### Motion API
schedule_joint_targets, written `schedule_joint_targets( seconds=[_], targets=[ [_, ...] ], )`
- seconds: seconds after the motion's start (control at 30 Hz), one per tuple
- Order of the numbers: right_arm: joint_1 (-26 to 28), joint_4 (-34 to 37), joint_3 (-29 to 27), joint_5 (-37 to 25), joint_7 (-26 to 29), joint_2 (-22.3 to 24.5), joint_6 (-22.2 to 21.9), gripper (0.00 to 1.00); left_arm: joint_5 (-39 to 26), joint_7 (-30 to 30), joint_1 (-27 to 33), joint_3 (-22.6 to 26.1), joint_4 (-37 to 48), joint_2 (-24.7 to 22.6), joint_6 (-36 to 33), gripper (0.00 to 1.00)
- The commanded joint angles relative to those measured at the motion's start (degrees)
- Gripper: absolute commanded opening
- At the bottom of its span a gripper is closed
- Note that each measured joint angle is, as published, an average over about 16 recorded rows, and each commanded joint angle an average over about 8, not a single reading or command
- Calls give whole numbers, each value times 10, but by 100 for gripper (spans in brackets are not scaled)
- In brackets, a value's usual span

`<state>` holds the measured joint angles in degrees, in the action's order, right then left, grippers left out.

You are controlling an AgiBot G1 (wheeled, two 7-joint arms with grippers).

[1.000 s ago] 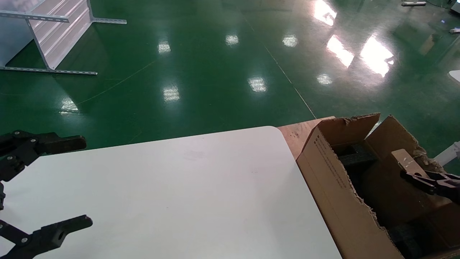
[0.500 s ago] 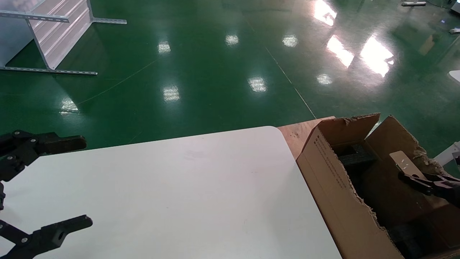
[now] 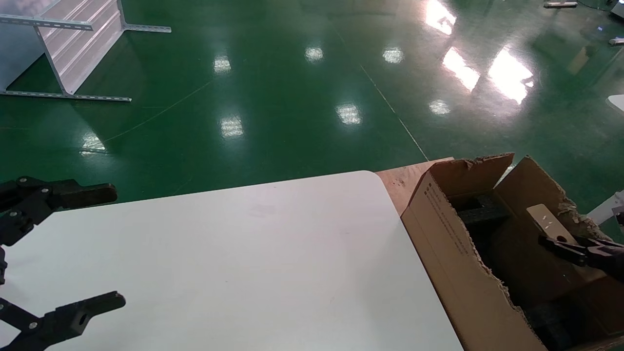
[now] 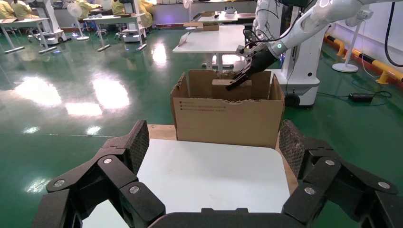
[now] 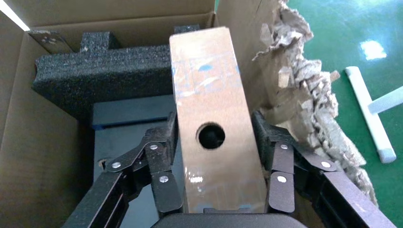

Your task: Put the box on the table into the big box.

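1. Right gripper (image 5: 216,190): jaws pinching the small brown box (image 5: 211,123) on its 2 long sides, round hole facing the wrist camera; held inside the open top of the big carton (image 3: 458,253), above the black foam (image 5: 100,71).
2. Small brown box, head view (image 3: 545,219): tilted, upper end showing just inside the carton's ragged far wall; not yet resting on anything visible.
3. Left gripper (image 3: 73,253): parked over the near left part of the white table (image 3: 253,263), jaws spread wide, holding nothing.
4. Table: no further box visible on it; carton standing just beside its right edge.
5. Stage, as judged: transfer nearly complete; lowering and release remaining.
6. Risk 1: long box catching on the torn flap (image 5: 304,95) close beside it, caused by drift toward that wall during descent.
7. Risk 2: box landing on end against the foam and tipping, caused by release while tilted and unsupported.
8. Risk 3: jaws fouling the carton wall or foam on opening, caused by little visible room on either side of the grip.
9. Risk 4: carton shoved off its spot, caused by any side push from the arm against the light cardboard wall.
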<state>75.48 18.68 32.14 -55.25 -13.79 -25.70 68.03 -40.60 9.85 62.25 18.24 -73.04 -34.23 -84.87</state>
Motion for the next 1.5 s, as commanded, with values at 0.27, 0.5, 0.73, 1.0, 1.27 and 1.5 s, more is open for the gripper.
schedule_joint_targets(
  seconds=[0.27,0.5,0.73,1.0,1.27,1.5],
  targets=[
    [1,1,0,0,-1,0,1,100,0,0,0,0,0,0,0,100],
    [1,2,1,0,-1,0,2,100,0,0,0,0,0,0,0,100],
    [9,-7,-2,3,-5,0,14,100,0,0,0,0,0,0,0,100],
    [65,-53,-9,19,-41,-1,69,100,0,0,0,0,0,0,0,100],
    [125,-84,-16,37,-83,-10,89,100,0,0,0,0,0,0,0,100],
    [129,-85,-16,39,-84,-11,91,100,0,0,0,0,0,0,0,100]
  ],
)
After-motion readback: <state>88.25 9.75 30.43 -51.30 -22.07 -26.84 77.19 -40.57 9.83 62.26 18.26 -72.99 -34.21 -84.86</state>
